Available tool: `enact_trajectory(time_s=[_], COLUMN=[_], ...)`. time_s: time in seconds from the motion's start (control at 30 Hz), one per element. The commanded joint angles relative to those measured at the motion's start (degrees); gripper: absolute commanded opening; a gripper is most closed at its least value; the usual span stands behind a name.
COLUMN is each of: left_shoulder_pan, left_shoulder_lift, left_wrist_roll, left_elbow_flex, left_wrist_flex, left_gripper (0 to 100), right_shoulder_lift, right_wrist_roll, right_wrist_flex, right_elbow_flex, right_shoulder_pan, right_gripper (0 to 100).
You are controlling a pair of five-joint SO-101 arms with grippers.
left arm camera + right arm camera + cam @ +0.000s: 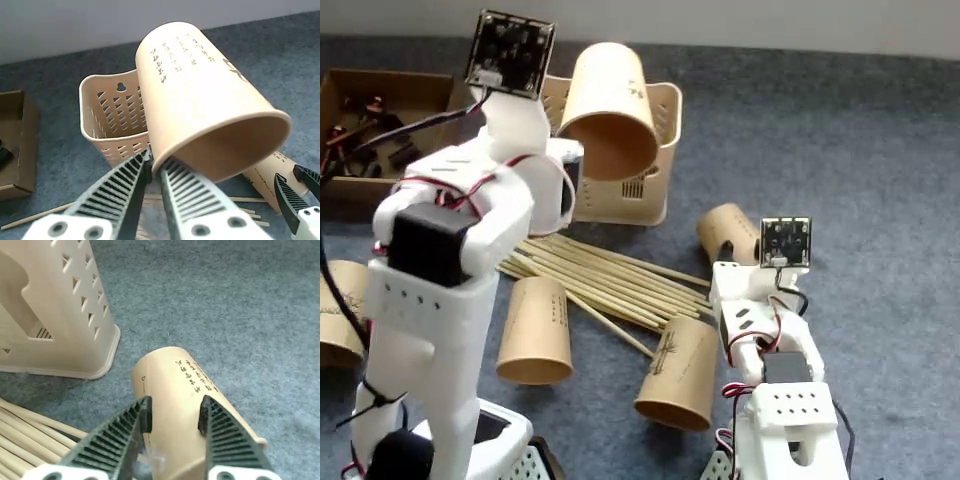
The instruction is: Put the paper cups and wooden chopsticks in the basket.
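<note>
My left gripper (pixel 154 170) is shut on the rim of a tan paper cup (pixel 200 100), held tilted in the air over the beige slotted basket (pixel 115 120). From above, that cup (pixel 610 110) hangs tilted, mouth toward the camera, over the basket (pixel 655 175). My right gripper (pixel 174 415) is open, its fingers spread just over a second cup (pixel 185 385) lying on its side on the carpet. This lying cup (pixel 732 230) rests right of the basket. A pile of wooden chopsticks (pixel 610 280) lies on the carpet in front of the basket.
Two more cups (pixel 535 330) (pixel 680 372) lie near the arm bases, and another (pixel 335 310) sits at the left edge. A cardboard box (pixel 380 110) with parts stands at the back left. Grey carpet stretches open to the right.
</note>
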Motion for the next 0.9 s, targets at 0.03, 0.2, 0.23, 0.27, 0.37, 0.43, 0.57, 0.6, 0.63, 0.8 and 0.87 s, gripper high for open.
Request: enact_trajectory(time_s=[0.03, 0.2, 0.23, 0.27, 0.37, 0.43, 0.57, 0.6, 0.63, 0.8, 0.87], left_shoulder_pan=[2.9, 4.1, 4.1, 4.1, 4.1, 4.1, 4.0, 3.9, 3.7, 2.7, 1.8], left_shoulder_lift=[3.9, 6.9, 7.3, 7.7, 8.7, 8.8, 8.8, 8.8, 8.8, 8.8, 8.8], left_wrist_roll=[1.1, 1.2, 1.1, 1.1, 1.1, 1.1, 1.2, 1.2, 1.2, 1.2, 1.2], left_elbow_flex=[-4.4, -4.4, -4.4, -4.5, -4.5, -4.5, -4.5, -4.5, -4.5, -4.5, -4.4], left_wrist_flex=[-1.1, -1.5, -1.5, -1.6, -1.6, -1.6, -1.6, -1.7, -1.8, -6.0, -8.7], left_gripper=[1, 1, 1, 1, 2, 8, 17, 18, 18, 19, 19], right_shoulder_lift=[-0.2, -0.2, -0.2, -0.2, -0.2, -0.2, -0.2, -0.2, -0.2, -0.2, -0.2], right_wrist_roll=[-0.1, -0.1, -0.1, -0.1, -0.1, -0.1, -0.1, -0.1, -0.1, -0.1, -0.1], right_wrist_flex=[-1.4, -1.4, -1.4, -1.4, -1.4, -1.4, -1.4, -1.4, -1.4, -1.4, -1.4], right_elbow_flex=[0.0, 0.0, 0.0, 0.0, 0.0, 0.0, 0.0, 0.0, 0.0, 0.0, 0.0], right_shoulder_pan=[0.5, 0.5, 0.5, 0.5, 0.5, 0.4, 0.3, 0.2, 0.2, 0.2, 0.2], right_gripper=[15.9, 15.9, 15.9, 15.9, 15.9, 15.9, 15.9, 15.9, 15.9, 15.9, 15.9])
